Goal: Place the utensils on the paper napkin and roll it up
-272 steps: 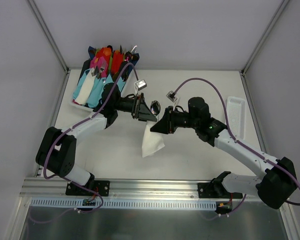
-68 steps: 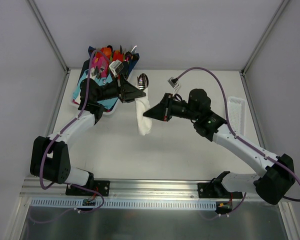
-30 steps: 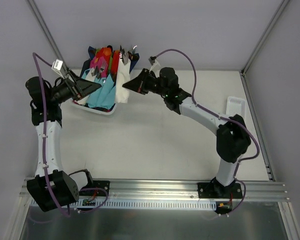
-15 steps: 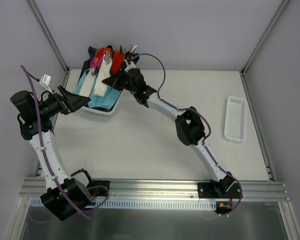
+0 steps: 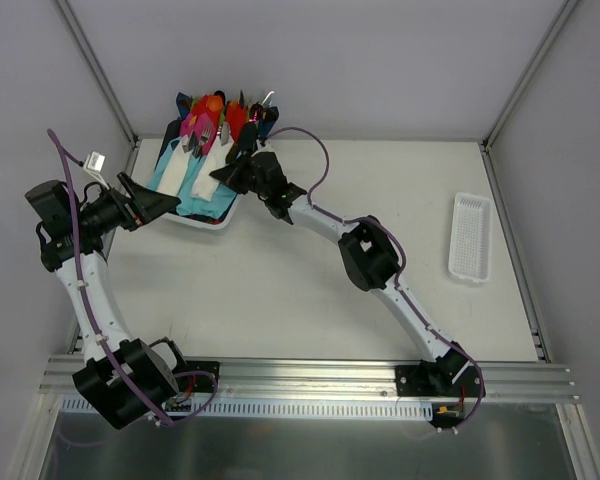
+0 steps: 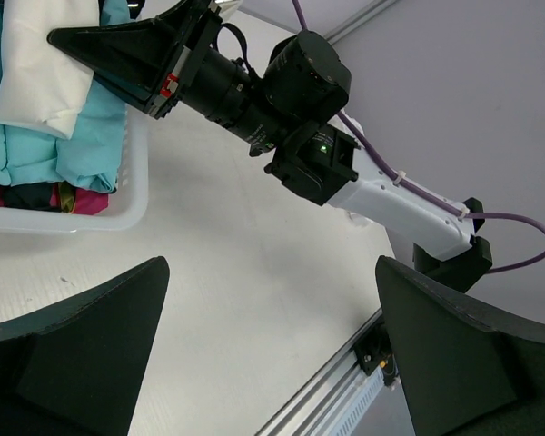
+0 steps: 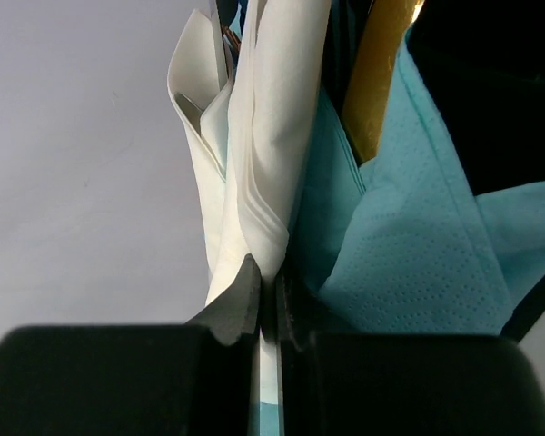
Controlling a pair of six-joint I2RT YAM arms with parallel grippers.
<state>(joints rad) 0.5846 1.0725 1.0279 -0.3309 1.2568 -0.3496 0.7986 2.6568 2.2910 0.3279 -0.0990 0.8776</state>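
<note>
Rolled napkin (image 7: 272,136) lies in the bin (image 5: 195,222) at eleven o'clock; right tool (image 7: 266,291) clamps its end, left tool (image 6: 272,263) gapes empty. Only release seems left.

White links (image 5: 92,290), black joints (image 5: 365,258), purple cables (image 6: 518,216), black wedge-fingered left gripper (image 6: 271,263)

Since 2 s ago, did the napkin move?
Yes. The napkin went up-left from mid-table into the bin, onto the blue wraps, pinched in the right gripper.
</note>
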